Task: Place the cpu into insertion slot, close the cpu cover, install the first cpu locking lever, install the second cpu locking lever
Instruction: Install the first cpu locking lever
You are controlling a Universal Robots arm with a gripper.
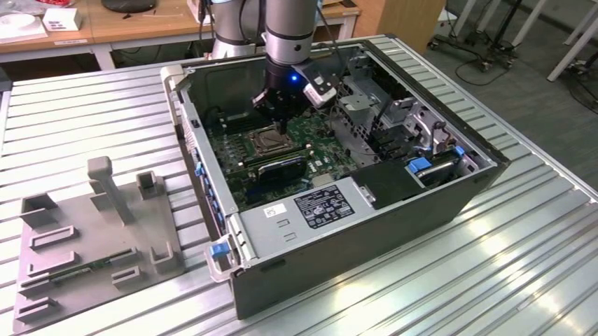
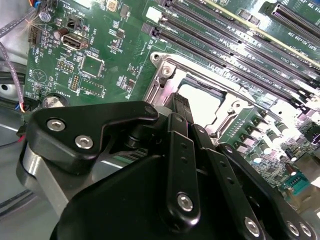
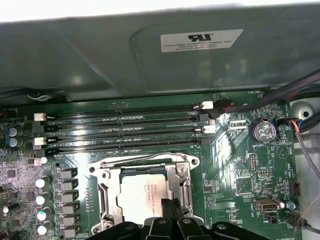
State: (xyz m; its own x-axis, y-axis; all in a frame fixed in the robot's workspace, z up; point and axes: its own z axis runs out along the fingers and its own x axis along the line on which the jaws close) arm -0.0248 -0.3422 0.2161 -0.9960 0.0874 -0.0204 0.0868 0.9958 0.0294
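Gripper (image 1: 277, 130) hung low inside the open PC case (image 1: 467, 189), right over the socket area of the green motherboard (image 1: 245, 183). In the first wrist view the cpu (image 3: 143, 196) lay flat in the insertion slot (image 3: 105, 197), silvery top up, with the cpu cover (image 3: 181, 182) down around it as a metal frame, centre cut-out showing the chip. So placing looked done and the cover looked closed; judged step in hand was the first locking lever, not yet visibly latched, though the levers themselves were hard to make out. Fingers (image 3: 170, 212) were pressed together to a narrow tip, nothing between them, the tip sitting at the cover's edge nearest the wrist camera, touching or just above it, could not tell which. Second wrist view showed the same: closed black fingers (image 2: 181, 107) over the cover frame (image 2: 167, 75), with the pale chip top (image 2: 200, 102) beyond the tip. Memory slots (image 3: 125, 131) ran beside the socket, clear of the gripper. Grey fixture tray (image 1: 94, 241) sat on the table at the exterior view's left, well apart. Judgement: a lever move would call for a firm push with the closed tip, kept off the chip and the nearby capacitors (image 3: 42, 200).
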